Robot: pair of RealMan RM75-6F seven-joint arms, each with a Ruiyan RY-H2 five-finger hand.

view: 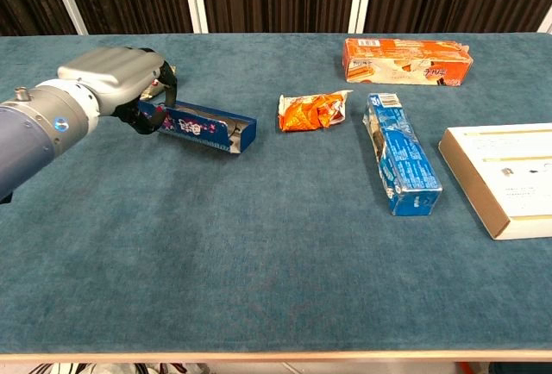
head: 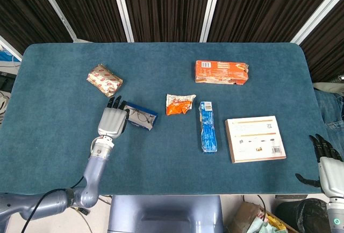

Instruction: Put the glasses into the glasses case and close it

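Gripping the open blue rectangular glasses case (view: 200, 126), wire-framed glasses (head: 141, 117) inside, my left hand (view: 116, 77) fingers (view: 164, 90) clamp its end; right hand (head: 327, 155) fingers apart.

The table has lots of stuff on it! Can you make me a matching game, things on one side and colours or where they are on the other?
1. glasses case
2. long box
3. crumpled wrapper
4. flat box

a. pale, near the table's right edge
b. orange, at the far side
c. blue, held by the left hand
d. orange, mid-table

Pairs: 1-c, 2-b, 3-d, 4-a
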